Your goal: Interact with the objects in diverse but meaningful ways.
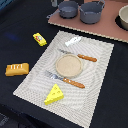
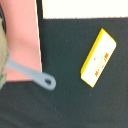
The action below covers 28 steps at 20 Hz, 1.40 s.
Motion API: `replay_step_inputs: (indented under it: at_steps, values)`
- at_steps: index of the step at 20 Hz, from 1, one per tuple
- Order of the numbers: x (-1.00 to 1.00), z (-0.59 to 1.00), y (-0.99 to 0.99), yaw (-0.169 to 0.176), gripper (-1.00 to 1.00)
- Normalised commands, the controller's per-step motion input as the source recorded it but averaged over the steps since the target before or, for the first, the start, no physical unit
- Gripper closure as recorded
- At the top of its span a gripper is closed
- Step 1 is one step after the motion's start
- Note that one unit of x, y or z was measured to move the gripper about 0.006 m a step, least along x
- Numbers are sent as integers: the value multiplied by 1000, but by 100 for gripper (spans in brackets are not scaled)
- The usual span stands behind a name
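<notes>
A small yellow packet point(image 1: 39, 39) with a red mark lies on the dark tablecloth, off the exterior view's left edge of the striped placemat point(image 1: 97, 85). In the wrist view the packet point(image 2: 98, 57) lies flat and tilted, with nothing touching it. An orange-brown scored bread loaf point(image 1: 17, 69) rests further to the exterior view's left. The yellow holed cheese wedge point(image 1: 54, 94) stands on the placemat's near part. A white fish-like piece point(image 1: 73, 41) lies at the mat's far edge. No gripper shows in either view.
A tan plate point(image 1: 68, 64) sits mid-mat between an orange-handled fork point(image 1: 65, 80) and knife point(image 1: 79, 55). Two dark grey pots point(image 1: 68, 8) point(image 1: 92, 11) stand on a pink board point(image 1: 95, 27). In the wrist view a grey handle point(image 2: 35, 75) reaches off the pink board point(image 2: 20, 35) near the packet.
</notes>
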Motion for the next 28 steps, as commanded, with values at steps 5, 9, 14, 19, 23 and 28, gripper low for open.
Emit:
replay_step_inputs:
  at_steps: [5,9,14,19,23,28]
  values:
    - [948,-182,-153,0,-100]
    - [391,-279,-277,47,-100]
    - [99,-323,-244,167,-100]
    - [61,-303,-50,210,-100]
    - [111,-391,0,155,-100]
    - [160,-311,0,46,-100]
